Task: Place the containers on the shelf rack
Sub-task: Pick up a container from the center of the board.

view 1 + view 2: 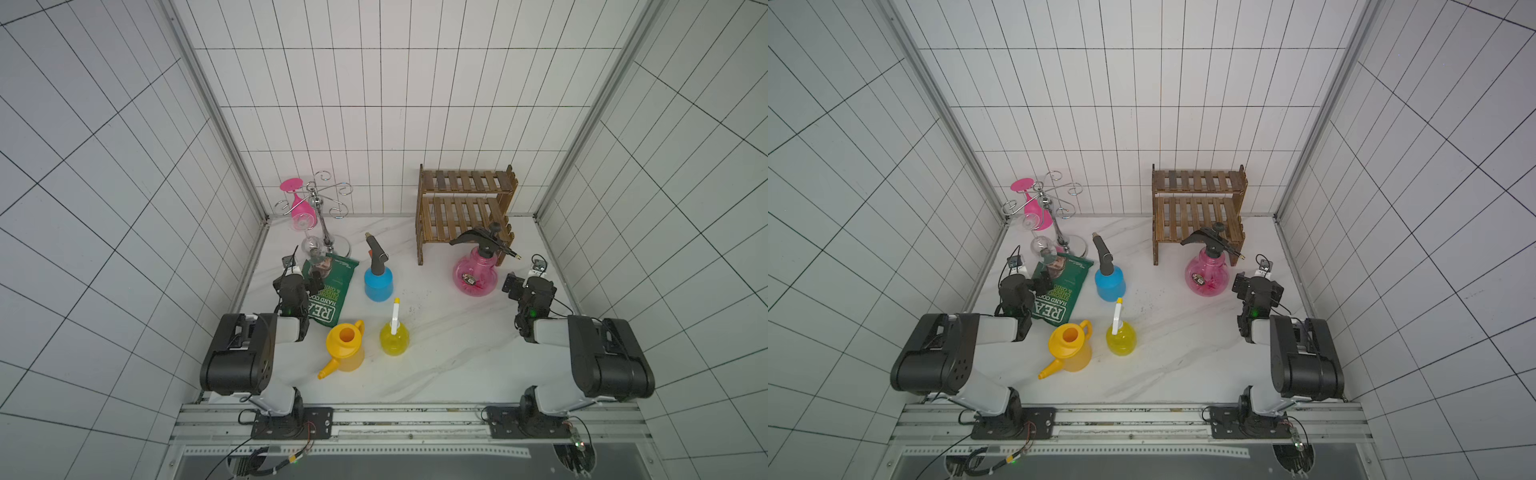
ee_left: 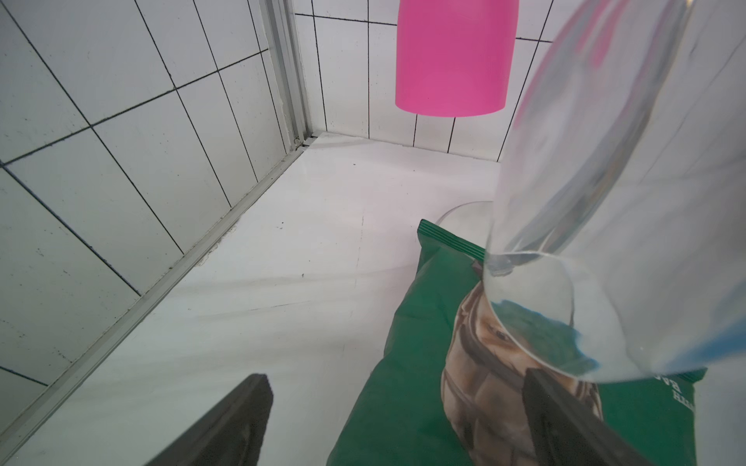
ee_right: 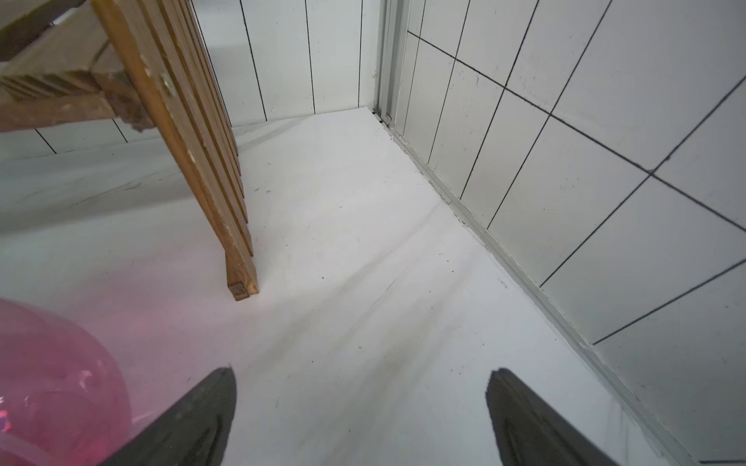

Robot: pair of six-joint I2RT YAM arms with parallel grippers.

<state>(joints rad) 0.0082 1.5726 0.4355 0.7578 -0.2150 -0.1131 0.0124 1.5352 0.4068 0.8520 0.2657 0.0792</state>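
The two-tier dark brown slatted wooden shelf rack (image 1: 465, 212) stands against the back wall, with the pink bulbous plastic sprayer (image 1: 475, 276) just in front of it. The yellow-orange watering can (image 1: 345, 349), blue sprayer (image 1: 378, 282) and translucent yellow trigger bottle (image 1: 394, 338) stand mid-table. The left gripper (image 2: 395, 381) and right gripper (image 3: 365, 371) gape released, grasping nothing.

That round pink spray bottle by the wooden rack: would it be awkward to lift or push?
Probably light: the pink spray bottle looks like thin see-through plastic. Its round, glossy belly may slip when squeezed; the black pump top seems an easier hold. Pushed up high, it might tip, since the top is tall and lopsided.
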